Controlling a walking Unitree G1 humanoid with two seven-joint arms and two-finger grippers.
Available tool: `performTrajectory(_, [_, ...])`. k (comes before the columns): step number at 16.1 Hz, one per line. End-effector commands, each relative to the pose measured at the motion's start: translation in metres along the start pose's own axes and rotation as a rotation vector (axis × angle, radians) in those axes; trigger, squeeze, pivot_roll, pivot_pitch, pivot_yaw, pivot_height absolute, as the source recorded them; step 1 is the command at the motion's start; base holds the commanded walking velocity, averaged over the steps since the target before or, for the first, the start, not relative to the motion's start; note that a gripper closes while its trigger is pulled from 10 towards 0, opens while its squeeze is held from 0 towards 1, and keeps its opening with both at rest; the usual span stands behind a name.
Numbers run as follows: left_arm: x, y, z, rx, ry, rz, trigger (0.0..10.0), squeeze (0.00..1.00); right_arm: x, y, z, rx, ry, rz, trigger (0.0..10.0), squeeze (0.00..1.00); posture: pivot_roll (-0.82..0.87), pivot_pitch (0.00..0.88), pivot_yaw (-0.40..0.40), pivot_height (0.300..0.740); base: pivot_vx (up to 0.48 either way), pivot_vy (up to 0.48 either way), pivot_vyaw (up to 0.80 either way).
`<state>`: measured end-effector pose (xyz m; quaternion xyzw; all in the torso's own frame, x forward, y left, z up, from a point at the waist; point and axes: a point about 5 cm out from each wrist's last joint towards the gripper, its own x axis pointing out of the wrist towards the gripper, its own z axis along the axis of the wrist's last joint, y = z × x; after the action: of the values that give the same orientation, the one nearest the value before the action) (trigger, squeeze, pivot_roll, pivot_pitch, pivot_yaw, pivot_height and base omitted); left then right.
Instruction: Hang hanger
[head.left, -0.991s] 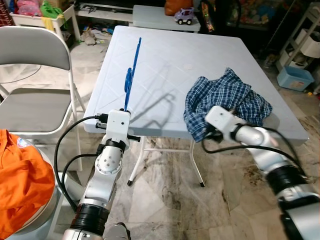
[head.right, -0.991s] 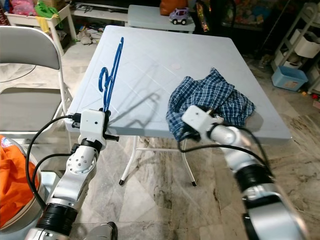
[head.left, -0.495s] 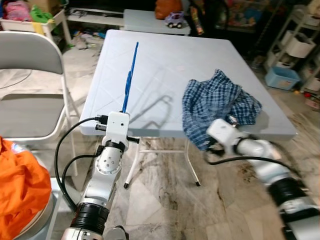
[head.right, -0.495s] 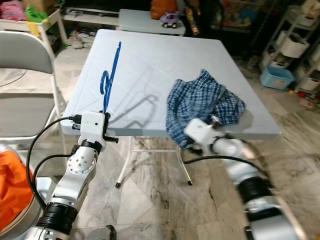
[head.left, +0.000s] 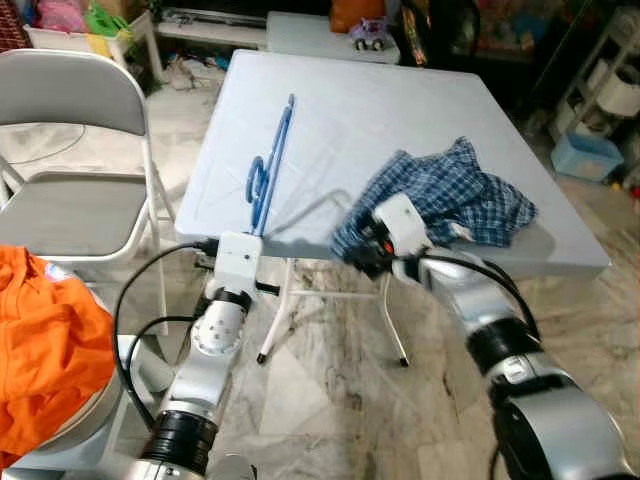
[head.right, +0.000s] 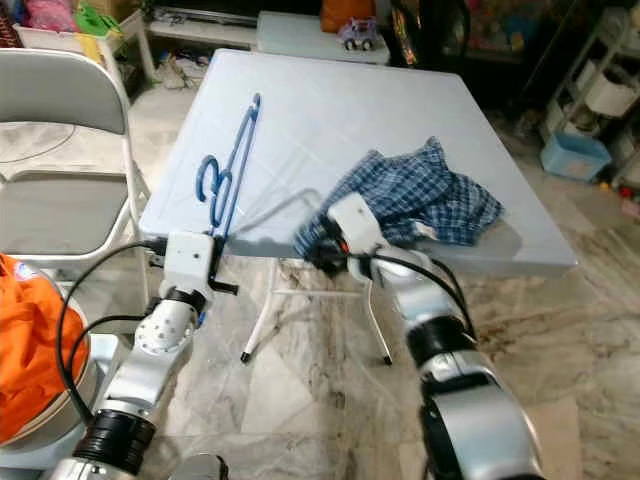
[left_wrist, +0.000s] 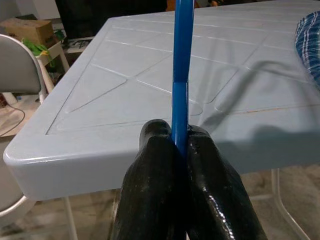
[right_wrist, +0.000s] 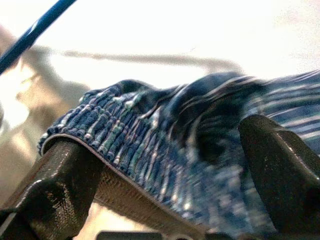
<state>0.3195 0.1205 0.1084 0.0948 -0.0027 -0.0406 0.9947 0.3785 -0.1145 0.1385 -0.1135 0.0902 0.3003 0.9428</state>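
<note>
While the left gripper (left_wrist: 177, 145) pinches the blue hanger (head.left: 270, 165) upright over the table (head.left: 330, 110) edge, the right gripper (right_wrist: 165, 165), fingers spread around the plaid shirt (head.left: 455, 195), risks dragging it off

Hanger (head.left: 268, 168) on the table's (head.left: 400, 120) left part, shirt (head.left: 462, 195) right, chair (head.left: 70, 160) left of table.
</note>
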Motion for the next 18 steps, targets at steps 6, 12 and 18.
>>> performTrajectory(6, [-0.001,-0.005,-0.015,0.012,0.085,-0.044,10.0,0.00,-0.019,-0.043,0.036,0.264,-0.380,-0.404,10.0,0.00,0.23,0.082,-0.114,0.740,0.000,0.000,0.00])
performTrajectory(12, [-0.003,-0.007,-0.017,0.014,0.092,-0.044,10.0,0.00,0.006,-0.022,0.055,0.247,-0.353,-0.459,10.0,0.00,0.23,0.084,-0.123,0.740,0.000,0.000,0.00])
performTrajectory(18, [-0.005,-0.008,-0.019,0.002,0.096,-0.030,10.0,0.00,0.035,0.086,0.010,0.146,-0.144,0.147,10.0,0.00,0.23,0.091,-0.140,0.740,0.000,0.000,0.00])
